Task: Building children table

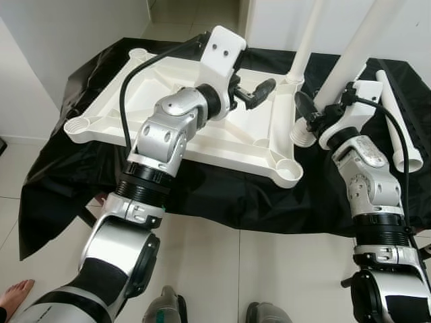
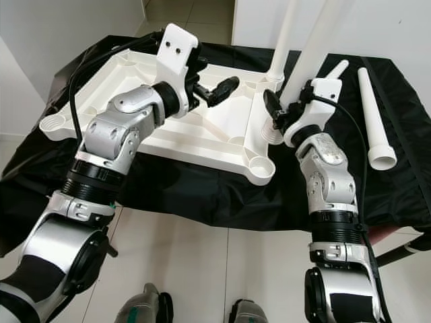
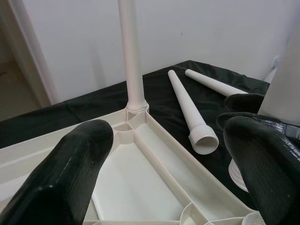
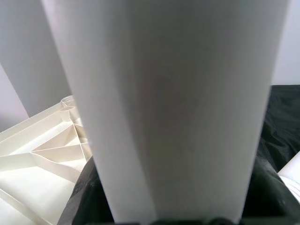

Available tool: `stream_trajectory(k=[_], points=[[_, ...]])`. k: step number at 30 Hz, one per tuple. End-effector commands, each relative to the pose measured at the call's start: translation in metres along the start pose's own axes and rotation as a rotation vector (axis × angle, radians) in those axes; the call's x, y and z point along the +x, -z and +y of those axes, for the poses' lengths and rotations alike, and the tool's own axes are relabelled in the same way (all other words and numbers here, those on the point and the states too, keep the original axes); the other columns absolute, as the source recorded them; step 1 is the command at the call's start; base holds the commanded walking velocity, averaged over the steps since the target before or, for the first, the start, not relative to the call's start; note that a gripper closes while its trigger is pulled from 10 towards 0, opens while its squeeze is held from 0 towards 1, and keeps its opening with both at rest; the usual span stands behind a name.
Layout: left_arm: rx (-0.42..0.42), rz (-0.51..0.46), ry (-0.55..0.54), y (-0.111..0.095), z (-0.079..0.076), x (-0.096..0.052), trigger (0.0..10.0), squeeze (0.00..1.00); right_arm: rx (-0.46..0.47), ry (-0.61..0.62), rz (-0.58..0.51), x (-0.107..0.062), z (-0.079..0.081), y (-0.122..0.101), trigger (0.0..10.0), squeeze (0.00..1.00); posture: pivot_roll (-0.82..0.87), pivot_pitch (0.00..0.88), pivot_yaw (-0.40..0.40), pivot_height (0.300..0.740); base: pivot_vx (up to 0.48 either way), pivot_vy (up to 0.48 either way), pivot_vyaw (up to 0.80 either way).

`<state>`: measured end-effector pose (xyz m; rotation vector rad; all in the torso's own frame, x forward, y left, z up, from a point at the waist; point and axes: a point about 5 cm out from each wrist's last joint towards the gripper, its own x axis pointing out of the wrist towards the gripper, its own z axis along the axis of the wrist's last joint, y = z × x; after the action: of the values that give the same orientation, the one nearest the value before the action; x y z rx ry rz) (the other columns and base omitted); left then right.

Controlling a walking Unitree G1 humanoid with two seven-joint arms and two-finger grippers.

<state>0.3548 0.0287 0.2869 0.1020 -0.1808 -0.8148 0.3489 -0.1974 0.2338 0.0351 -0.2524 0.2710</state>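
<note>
Right gripper [image 2: 277,111] clamps table leg [image 2: 316,50] — left gripper [image 1: 259,93] spread.

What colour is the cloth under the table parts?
Black cloth, plain, clearest in the left eye view.

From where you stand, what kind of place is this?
Probably a room in a home, used for furniture assembly: pale tiled floor, plain white walls, and a white tabletop lying upside down on a black cloth, with loose legs beside it.
</note>
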Motion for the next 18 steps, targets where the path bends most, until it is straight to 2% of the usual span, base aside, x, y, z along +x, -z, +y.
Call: stream_trajectory(k=[1, 18], points=[[-0.004, -0.001, -0.166, 0.0018, 0.0079, -0.0014, 10.0, 0.0, -0.013, -0.002, -0.022, 0.0012, -0.0001, -0.0063, 10.0, 0.0, -0.03, 0.135, 0.081, 0.74, 0.0, 0.0, 0.0], [-0.004, -0.001, -0.166, 0.0018, 0.0079, -0.0014, 10.0, 0.0, -0.013, -0.002, -0.022, 0.0012, -0.0001, -0.0063, 10.0, 0.0, -0.03, 0.135, 0.081, 0.74, 0.0, 0.0, 0.0]])
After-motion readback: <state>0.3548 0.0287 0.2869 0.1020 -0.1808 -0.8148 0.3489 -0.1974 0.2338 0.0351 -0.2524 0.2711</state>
